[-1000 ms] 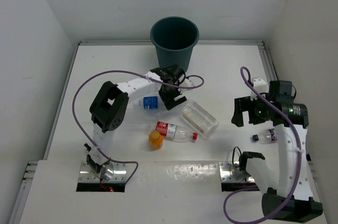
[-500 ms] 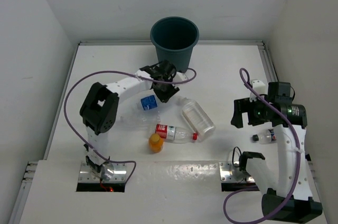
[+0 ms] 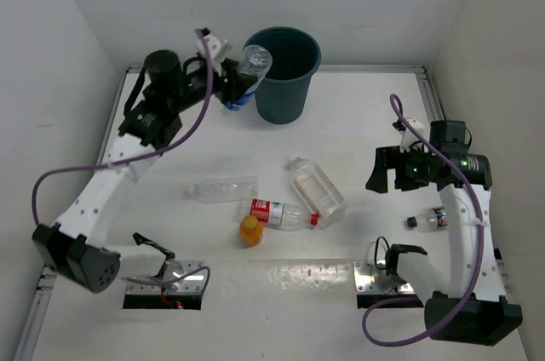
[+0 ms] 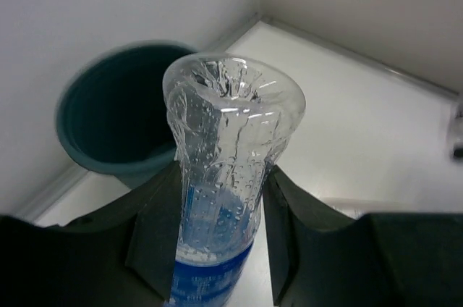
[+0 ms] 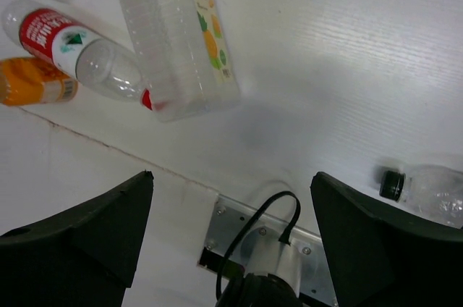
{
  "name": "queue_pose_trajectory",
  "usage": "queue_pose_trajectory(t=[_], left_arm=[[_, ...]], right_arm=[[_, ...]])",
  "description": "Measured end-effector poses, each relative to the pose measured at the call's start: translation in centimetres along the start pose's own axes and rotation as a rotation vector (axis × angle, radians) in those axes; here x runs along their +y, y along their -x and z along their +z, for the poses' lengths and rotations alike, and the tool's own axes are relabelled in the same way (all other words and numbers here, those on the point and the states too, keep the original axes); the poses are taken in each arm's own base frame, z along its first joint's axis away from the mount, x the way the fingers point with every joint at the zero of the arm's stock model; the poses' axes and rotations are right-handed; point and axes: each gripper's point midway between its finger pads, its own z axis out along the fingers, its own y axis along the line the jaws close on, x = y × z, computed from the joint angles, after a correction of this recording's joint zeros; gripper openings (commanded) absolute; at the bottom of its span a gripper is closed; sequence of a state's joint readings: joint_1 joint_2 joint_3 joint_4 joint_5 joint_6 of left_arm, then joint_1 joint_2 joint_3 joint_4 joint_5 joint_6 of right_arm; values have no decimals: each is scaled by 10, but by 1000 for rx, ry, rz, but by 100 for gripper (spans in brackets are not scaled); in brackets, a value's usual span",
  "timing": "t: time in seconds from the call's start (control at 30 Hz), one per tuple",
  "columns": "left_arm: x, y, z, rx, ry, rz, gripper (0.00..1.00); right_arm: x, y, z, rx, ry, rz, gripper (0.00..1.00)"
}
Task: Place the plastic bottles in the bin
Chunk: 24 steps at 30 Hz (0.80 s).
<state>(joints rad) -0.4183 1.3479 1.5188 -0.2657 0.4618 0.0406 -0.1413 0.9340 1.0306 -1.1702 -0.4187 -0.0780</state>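
Observation:
My left gripper (image 3: pixel 241 82) is shut on a clear bottle with a blue label (image 3: pixel 252 65), held in the air at the left rim of the dark teal bin (image 3: pixel 285 99). In the left wrist view the bottle (image 4: pixel 221 140) stands base-out between the pads, with the bin (image 4: pixel 108 163) behind it. On the table lie a clear bottle (image 3: pixel 223 188), a red-labelled one (image 3: pixel 281 214), a stubby orange one (image 3: pixel 249 226), a squarish one (image 3: pixel 317 188) and a black-capped one (image 3: pixel 430 221). My right gripper (image 3: pixel 383 172) hovers open, holding nothing, right of the squarish bottle (image 5: pixel 181 39).
White walls close in the table on the left, back and right. The arms' metal base plates (image 3: pixel 379 277) sit at the near edge. A purple cable (image 3: pixel 128 165) loops along the left arm. The black-capped bottle (image 5: pixel 427 191) lies close to the right arm's base.
The left gripper shut on the blue-labelled bottle and the arm swung it up off the table to the bin's left rim. The right gripper's jaws narrowed a little.

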Motion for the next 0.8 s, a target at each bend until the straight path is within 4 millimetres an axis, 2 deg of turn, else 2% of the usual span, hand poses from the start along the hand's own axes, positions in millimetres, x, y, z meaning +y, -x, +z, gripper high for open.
queue_pose_trajectory(t=[0.07,0.13,0.23,0.3,0.37,0.43,0.53,0.8], left_arm=[[2,8,-18,-118,45,-7,0],[1,9,-26,-176,66,-26,0],[8,20,-22,-220,78,-73,0],[20,20,-20,-229,102,-99,0],[30,16,-22,-222,131,-125,0],[38,13,-24,-214,158,-138,0],[42,7,-25,-195,179,-154,0],[50,-20,-26,-101,236,-194,0]], right_arm=[[2,10,3,-19,12,7,87],[5,23,5,-17,21,1,88],[20,50,13,19,58,-53,89],[27,72,26,39,73,-90,93],[28,81,39,61,54,-118,95],[38,78,59,124,57,-167,95],[52,62,81,204,45,-246,96],[72,30,134,400,-37,-438,99]])
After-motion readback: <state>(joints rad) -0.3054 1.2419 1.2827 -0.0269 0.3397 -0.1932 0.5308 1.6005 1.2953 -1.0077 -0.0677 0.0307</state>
